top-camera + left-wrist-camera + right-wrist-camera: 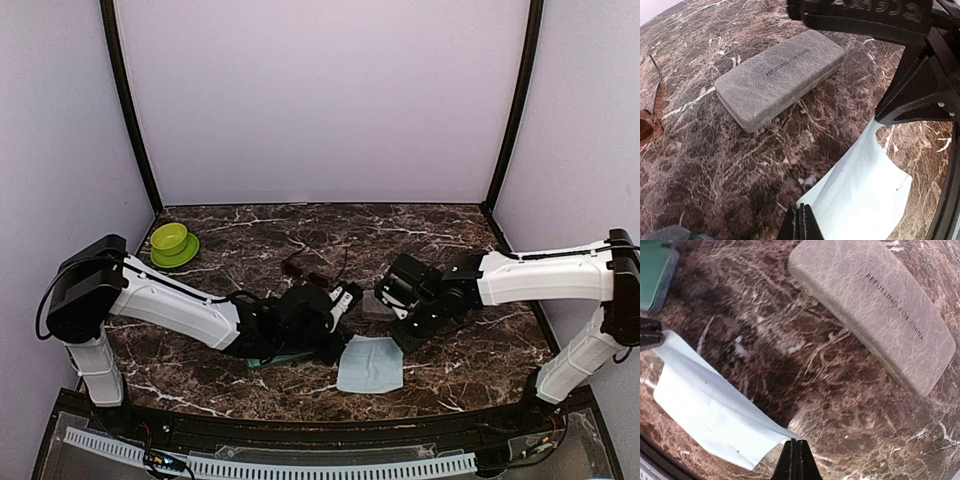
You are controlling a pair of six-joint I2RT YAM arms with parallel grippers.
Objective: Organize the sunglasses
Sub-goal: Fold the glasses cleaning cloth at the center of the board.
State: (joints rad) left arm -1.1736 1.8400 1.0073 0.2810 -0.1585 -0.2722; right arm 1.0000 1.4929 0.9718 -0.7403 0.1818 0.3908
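Observation:
The sunglasses with dark reddish-brown lenses lie open on the marble behind both grippers; one lens and an arm show at the left edge of the left wrist view. The purple-tinted pair is out of view. My left gripper is shut on one corner of a light-blue cloth. My right gripper is shut on the cloth's opposite far corner. The cloth hangs between them, lifted at its far edge.
A closed grey case lies just behind the cloth. A teal-green case lies under my left arm. A green bowl on a saucer stands at the back left.

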